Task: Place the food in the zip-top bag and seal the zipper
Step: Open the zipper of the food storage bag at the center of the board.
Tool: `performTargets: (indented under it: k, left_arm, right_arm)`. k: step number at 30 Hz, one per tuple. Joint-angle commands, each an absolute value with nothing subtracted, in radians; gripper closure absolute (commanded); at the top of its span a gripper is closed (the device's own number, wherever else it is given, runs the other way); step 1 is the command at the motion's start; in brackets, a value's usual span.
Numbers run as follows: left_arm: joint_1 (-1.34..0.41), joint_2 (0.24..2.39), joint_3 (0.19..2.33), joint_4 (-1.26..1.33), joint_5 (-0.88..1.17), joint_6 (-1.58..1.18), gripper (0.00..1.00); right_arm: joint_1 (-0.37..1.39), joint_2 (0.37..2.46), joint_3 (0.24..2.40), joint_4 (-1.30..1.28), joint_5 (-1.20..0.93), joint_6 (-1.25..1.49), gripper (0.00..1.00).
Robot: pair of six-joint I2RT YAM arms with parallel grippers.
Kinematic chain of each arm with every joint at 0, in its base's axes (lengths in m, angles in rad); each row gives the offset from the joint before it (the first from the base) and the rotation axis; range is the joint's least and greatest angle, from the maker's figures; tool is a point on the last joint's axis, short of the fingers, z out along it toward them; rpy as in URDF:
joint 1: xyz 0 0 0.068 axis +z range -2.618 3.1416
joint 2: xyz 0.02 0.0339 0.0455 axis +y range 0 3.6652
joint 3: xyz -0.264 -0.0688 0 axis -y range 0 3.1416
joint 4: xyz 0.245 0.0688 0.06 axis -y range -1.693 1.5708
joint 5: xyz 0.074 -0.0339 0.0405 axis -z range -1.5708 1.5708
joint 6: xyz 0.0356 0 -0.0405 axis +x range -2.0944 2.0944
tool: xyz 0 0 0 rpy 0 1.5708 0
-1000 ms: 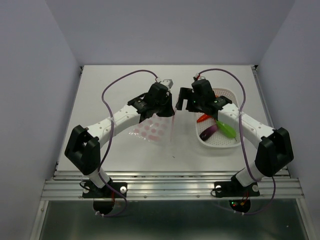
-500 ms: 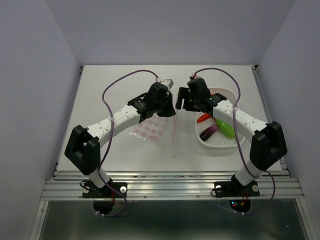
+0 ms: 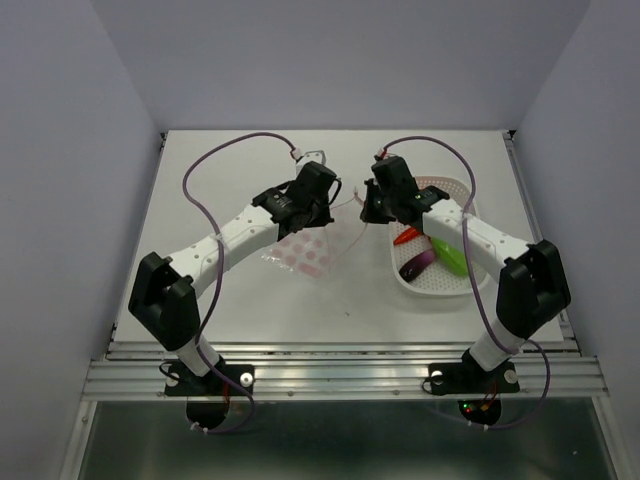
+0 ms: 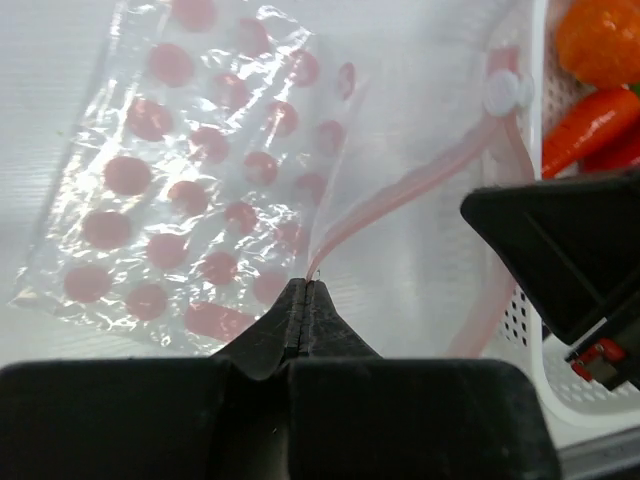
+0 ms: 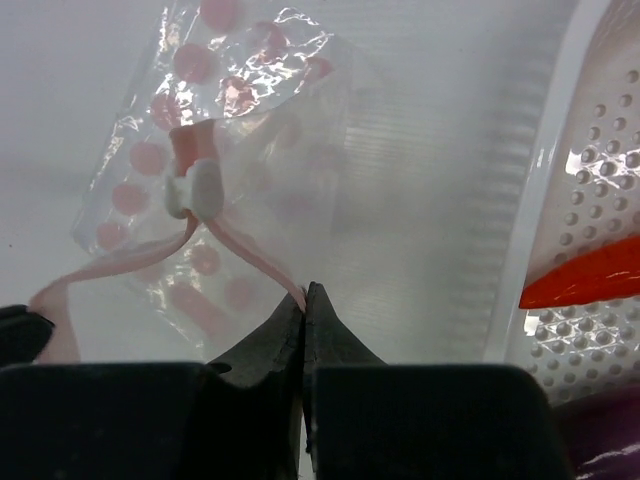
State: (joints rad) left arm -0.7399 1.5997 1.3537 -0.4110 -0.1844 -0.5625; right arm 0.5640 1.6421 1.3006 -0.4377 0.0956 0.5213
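White perforated basket [image 3: 446, 281] — on table [image 3: 300, 312].

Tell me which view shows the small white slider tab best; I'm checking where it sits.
Right wrist: the small white plastic slider tab sits unobstructed where the pink-red zipper strip forks. Left wrist shows it off-centre, beside the white perforated basket's rim; top external, too small to tell.

Zip-top bag [image 4: 200, 200]: clear film with a grid of pink dots, ahead and to the left of the left gripper [image 4: 304, 292], whose fingers are matte black.

Zipper [image 4: 400, 190]: pale pink-red strip running from the fingertips up to the right, with a white slider tab [image 4: 505, 92].

Far right of that claw: orange fruit [image 4: 600, 40] and red-orange carrot [image 4: 590, 120].

Right gripper [image 5: 304, 295]: black. To its right is the white basket [image 5: 600, 170], dotted with small round holes.

Top view: purple eggplant [image 3: 418, 265], bright green pod [image 3: 455, 262], white table [image 3: 200, 200].
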Motion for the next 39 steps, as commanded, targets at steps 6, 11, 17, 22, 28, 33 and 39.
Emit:
performTargets:
  k: [6,11,17,22,28,33,39]
  left_arm:
    - [-0.739,1.583,1.486,-0.686,-0.594,-0.649,1.00]
    - [-0.739,1.566,1.477,-0.602,-0.451,-0.574,1.00]
    - [-0.741,1.551,1.445,-0.482,-0.267,-0.525,0.83]
    - [-0.741,1.562,1.445,-0.486,-0.275,-0.528,0.57]
    - [-0.742,1.557,1.417,-0.439,-0.206,-0.499,0.41]
    - [-0.742,1.557,1.393,-0.425,-0.201,-0.495,0.41]
    - [-0.742,1.591,1.411,-0.474,-0.242,-0.526,0.83]
  right_arm:
    - [0.569,1.560,1.350,-0.414,0.074,0.370,0.99]
    - [0.590,1.563,1.379,-0.391,-0.014,0.341,0.99]
    - [0.612,1.572,1.437,-0.396,-0.044,0.341,0.99]
    - [0.612,1.569,1.445,-0.410,-0.061,0.356,0.99]
    - [0.612,1.560,1.443,-0.410,-0.084,0.377,0.99]
    - [0.612,1.546,1.448,-0.410,-0.097,0.382,0.99]
    - [0.612,1.519,1.468,-0.413,-0.126,0.356,0.99]
